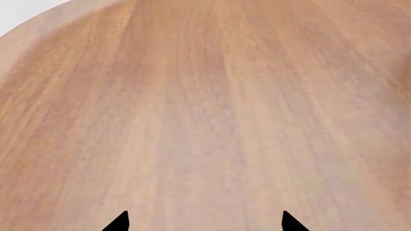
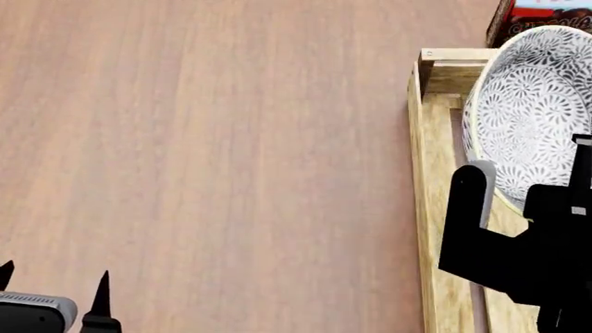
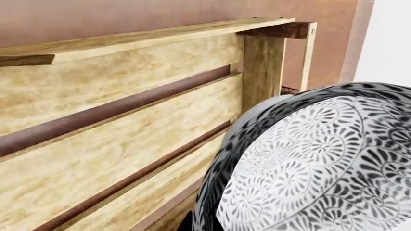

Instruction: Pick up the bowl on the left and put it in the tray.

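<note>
The bowl (image 2: 532,104), white with a dense grey-black floral pattern, hangs tilted on edge over the far end of the light wooden tray (image 2: 418,173). My right gripper (image 2: 523,191) is shut on the bowl's near rim, with one black finger (image 2: 467,208) on the outside. In the right wrist view the bowl (image 3: 321,163) fills the lower corner, close to the tray's slatted bottom (image 3: 115,96) and end wall (image 3: 263,67). My left gripper (image 2: 54,277) stands open and empty over bare table at the near left, its two black tips apart in the left wrist view (image 1: 205,221).
A red chocolate pudding box (image 2: 545,10) stands just beyond the tray's far end. The brown wooden table (image 2: 213,139) stretches left of the tray. The left wrist view shows the table's rounded edge (image 1: 38,24) with pale floor beyond.
</note>
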You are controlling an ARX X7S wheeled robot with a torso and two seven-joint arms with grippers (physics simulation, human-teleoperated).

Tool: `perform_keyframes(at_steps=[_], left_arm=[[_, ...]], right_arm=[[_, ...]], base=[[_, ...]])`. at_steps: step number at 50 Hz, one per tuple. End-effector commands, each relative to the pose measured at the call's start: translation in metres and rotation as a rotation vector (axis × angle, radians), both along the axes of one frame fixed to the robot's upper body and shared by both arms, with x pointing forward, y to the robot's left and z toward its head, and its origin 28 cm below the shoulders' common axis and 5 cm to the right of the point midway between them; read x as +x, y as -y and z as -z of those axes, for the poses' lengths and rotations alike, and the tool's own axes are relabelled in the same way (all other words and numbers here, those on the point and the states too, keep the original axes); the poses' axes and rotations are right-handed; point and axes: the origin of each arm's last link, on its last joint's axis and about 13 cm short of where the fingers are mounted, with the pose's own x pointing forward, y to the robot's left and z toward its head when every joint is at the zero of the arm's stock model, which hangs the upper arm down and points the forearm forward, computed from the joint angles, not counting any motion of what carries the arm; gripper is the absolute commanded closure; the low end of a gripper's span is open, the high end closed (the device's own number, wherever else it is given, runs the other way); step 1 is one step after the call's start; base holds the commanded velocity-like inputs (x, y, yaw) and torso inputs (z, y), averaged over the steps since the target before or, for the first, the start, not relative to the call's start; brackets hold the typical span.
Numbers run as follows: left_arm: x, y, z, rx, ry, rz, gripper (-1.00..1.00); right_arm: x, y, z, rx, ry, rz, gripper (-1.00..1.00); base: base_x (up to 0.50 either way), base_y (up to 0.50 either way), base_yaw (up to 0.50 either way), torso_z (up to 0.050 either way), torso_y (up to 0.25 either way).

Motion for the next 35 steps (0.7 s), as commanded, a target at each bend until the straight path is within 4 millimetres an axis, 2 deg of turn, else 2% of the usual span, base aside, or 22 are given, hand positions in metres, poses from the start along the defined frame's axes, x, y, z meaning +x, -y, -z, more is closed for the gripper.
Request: perform_keyframes(at_steps=[1, 5, 12, 35], left_arm=[[-0.001, 0.001, -0.002, -0.051, 0.037, 0.047, -1.00], [0.000, 0.001, -0.001, -0.050, 0.035, 0.047, -1.00], [0.001, 0.001, 0.000, -0.050, 0.030, 0.043, -1.00], [0.001, 0.001, 0.001, -0.052, 0.028, 0.040, -1.00]], right_arm=[[0.009, 0.000, 0.015, -0.023, 0.002, 0.001, 1.00], [0.018, 0.002, 0.026, -0.038, -0.019, 0.020, 1.00], [0.024, -0.001, 0.036, -0.061, -0.064, 0.019, 1.00], [0.038, -0.001, 0.055, -0.083, -0.131, 0.025, 1.00]], base=[[0.00, 0.00, 0.00, 0.000, 0.000], [0.00, 0.00, 0.00, 0.000, 0.000], [0.00, 0.00, 0.00, 0.000, 0.001], [0.00, 0.00, 0.00, 0.000, 0.000]])
